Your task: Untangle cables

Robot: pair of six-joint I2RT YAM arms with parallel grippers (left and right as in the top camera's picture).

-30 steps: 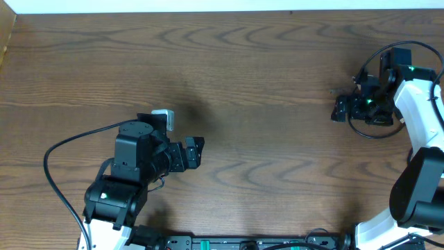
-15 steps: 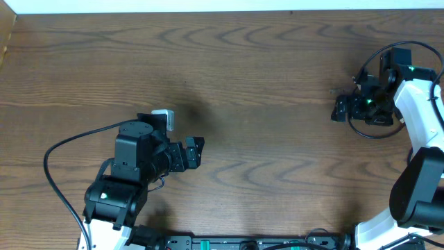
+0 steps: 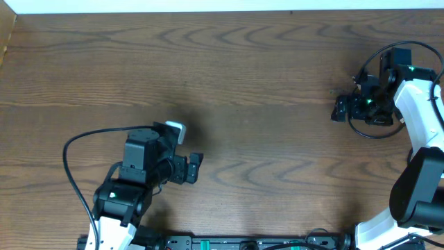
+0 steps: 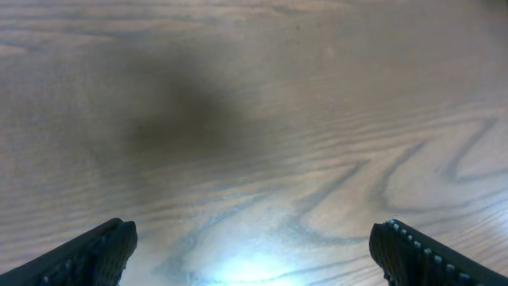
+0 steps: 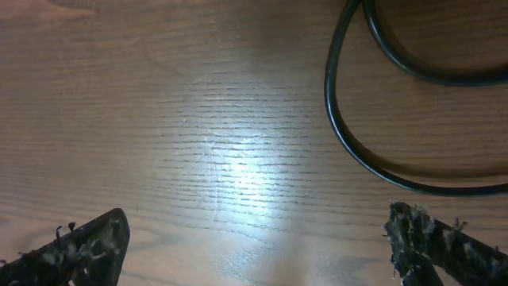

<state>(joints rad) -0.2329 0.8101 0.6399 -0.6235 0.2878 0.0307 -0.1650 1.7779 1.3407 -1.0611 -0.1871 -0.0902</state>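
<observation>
On a dark wood-grain table (image 3: 243,69), two robot arms stood well apart. The left gripper (image 3: 194,167), near the front edge at the left, pointed toward the middle of the table with its jaws spread wide and nothing between them. Its wrist camera showed only bare wood between the two black fingertips (image 4: 87,258), with a soft shadow and a patch of glare on the grain. At the far right, the right gripper (image 3: 338,110) also had its jaws released, spread wide and holding nothing. A black cord (image 5: 329,95) looped just beside and behind it. In that arm's wrist view the cord curved across the upper right of the picture, clear of both fingers. Whether this loop belonged to the tangle to be sorted or was the arm's own lead could not be told. No plug end on it could be made out.
</observation>
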